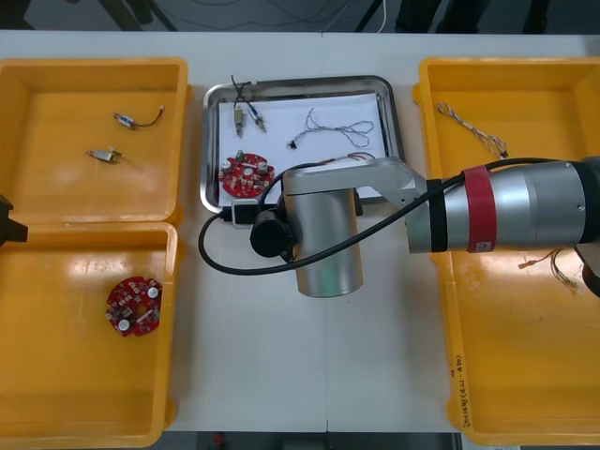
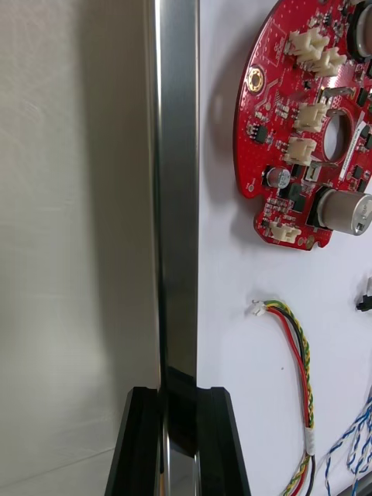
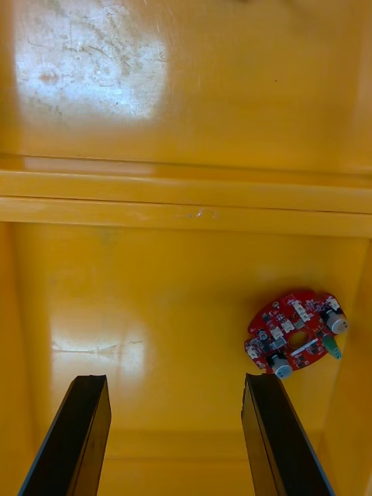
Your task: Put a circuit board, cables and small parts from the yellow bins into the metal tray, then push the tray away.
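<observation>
Two fingers of right gripper pinch narrow on near rim of metal tray, w/ circuit board, red-yellow cable & small metal parts inside. Risk: rim is thin, shiny; the grip can slip in the push, tray turns. Left gripper hangs wide open over yellow bin.

metal tray near rim – under right arm | table before it – free

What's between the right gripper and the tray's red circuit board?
In the right wrist view: the metal tray's bare white floor, with the red and yellow cable's tip beside that stretch. The right gripper pinches the tray's rim.
</observation>
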Motion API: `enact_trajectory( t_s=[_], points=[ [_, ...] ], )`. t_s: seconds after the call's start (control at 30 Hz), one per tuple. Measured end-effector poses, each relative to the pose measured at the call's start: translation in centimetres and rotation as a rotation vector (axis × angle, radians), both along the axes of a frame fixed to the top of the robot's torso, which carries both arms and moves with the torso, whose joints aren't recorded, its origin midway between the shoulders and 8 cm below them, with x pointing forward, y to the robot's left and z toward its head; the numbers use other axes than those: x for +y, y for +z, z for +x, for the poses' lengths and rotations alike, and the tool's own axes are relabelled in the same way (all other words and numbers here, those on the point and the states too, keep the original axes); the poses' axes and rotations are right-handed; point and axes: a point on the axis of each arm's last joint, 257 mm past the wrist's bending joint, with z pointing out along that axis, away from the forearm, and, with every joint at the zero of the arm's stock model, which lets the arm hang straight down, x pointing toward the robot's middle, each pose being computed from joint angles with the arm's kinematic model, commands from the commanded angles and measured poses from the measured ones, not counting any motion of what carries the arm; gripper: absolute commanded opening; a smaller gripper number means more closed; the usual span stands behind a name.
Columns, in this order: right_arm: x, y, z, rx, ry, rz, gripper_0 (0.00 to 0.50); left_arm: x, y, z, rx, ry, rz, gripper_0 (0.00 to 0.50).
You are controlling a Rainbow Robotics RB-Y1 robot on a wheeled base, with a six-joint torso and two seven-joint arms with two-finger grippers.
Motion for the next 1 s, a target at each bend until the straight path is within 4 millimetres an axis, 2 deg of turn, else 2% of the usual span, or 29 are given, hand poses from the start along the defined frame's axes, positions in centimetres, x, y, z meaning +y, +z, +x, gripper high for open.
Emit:
enact_trajectory(
  t_s=[0.47, 1.0],
  points=[
    [-1.6, 1.4, 3.4, -0.041, -0.064, -0.001, 0.0, 0.0, 0.0, 0.0, 0.0, 0.0, 0.0, 0.5],
    [0.3, 2.7, 4.8, -0.046, -0.023, 0.065, 0.0, 0.0, 0.0, 0.0, 0.0, -0.001, 0.0, 0.5]
  ],
)
